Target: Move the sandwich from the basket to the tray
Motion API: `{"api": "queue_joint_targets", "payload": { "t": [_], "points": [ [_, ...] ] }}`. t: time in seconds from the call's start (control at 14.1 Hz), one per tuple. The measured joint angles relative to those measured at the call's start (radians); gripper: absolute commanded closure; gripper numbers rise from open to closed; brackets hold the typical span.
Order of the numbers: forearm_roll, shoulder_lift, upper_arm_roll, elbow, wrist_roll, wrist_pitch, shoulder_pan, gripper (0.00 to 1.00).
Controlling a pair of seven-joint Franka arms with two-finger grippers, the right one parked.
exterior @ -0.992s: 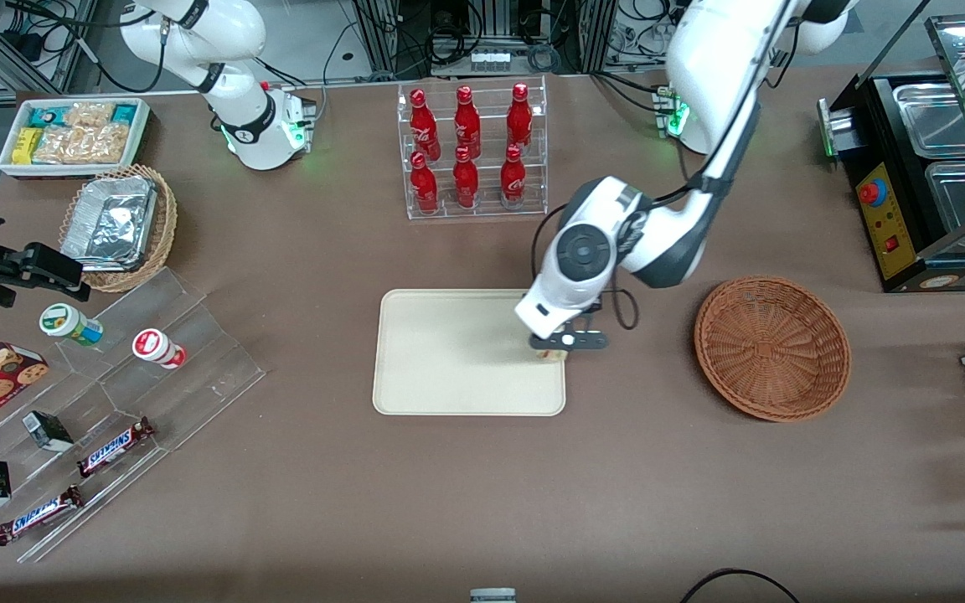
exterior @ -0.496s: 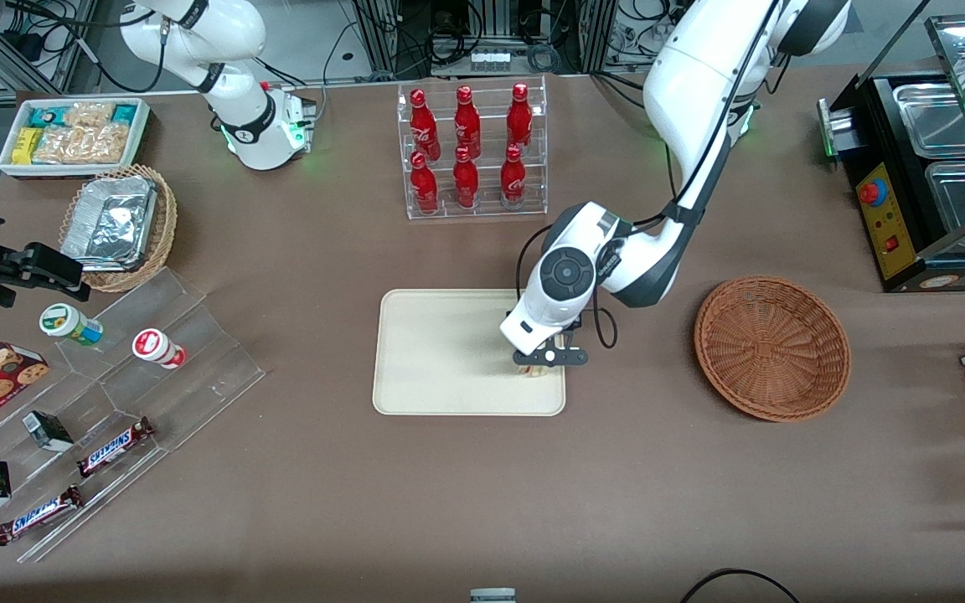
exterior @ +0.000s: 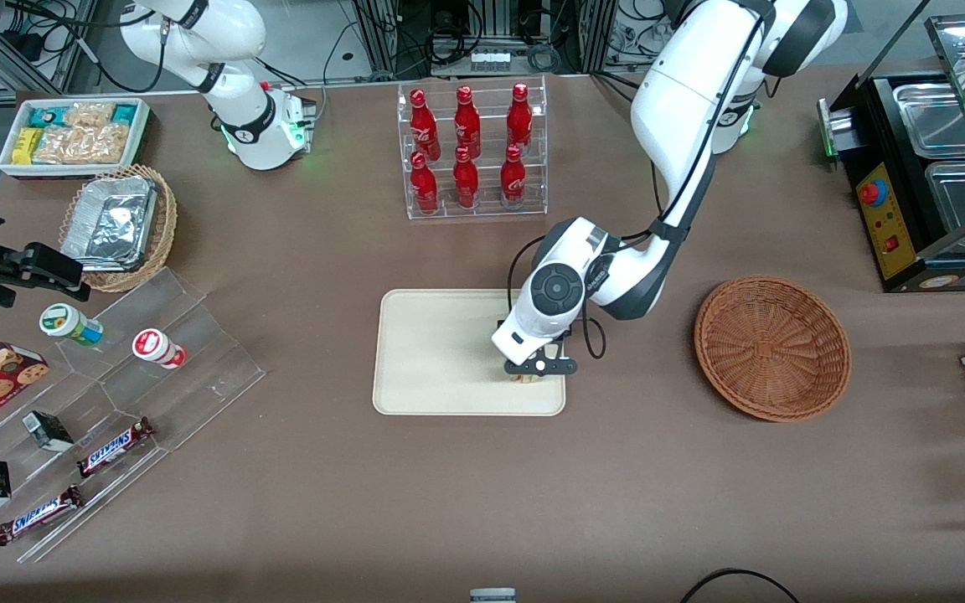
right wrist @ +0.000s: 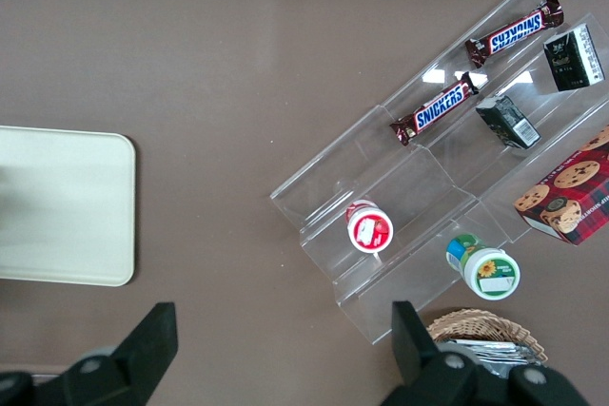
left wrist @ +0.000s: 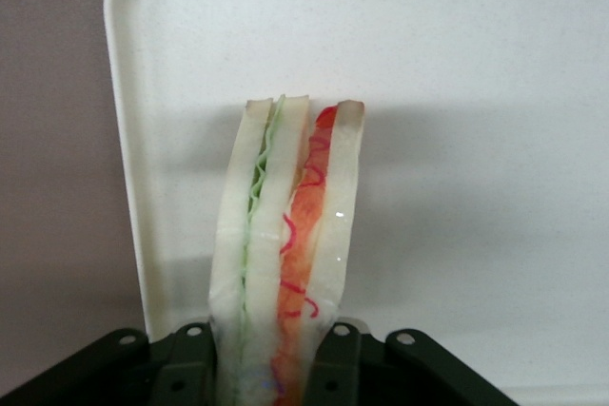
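I am holding the sandwich [left wrist: 285, 235] pinched in the end effector [exterior: 530, 373] above the tray [exterior: 432, 352]; the basket [exterior: 771, 347] is sitting empty, so only lowering and releasing are remaining.

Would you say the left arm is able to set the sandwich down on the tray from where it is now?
Probably yes: the gripper, shut on the sandwich, hangs over the tray near its basket-side edge, with bare tray surface beneath.
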State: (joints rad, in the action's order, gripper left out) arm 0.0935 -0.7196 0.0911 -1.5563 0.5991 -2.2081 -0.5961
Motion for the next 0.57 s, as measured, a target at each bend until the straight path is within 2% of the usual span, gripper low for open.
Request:
{"api": "queue_joint_targets", "payload": {
  "t": [0.28,0.57],
  "points": [
    [0.000,0.006,-0.002,0.021,0.000,0.006,-0.003,0.00],
    [0.000,0.086,-0.020,0.047,0.012,0.151,0.029,0.00]
  ]
}}
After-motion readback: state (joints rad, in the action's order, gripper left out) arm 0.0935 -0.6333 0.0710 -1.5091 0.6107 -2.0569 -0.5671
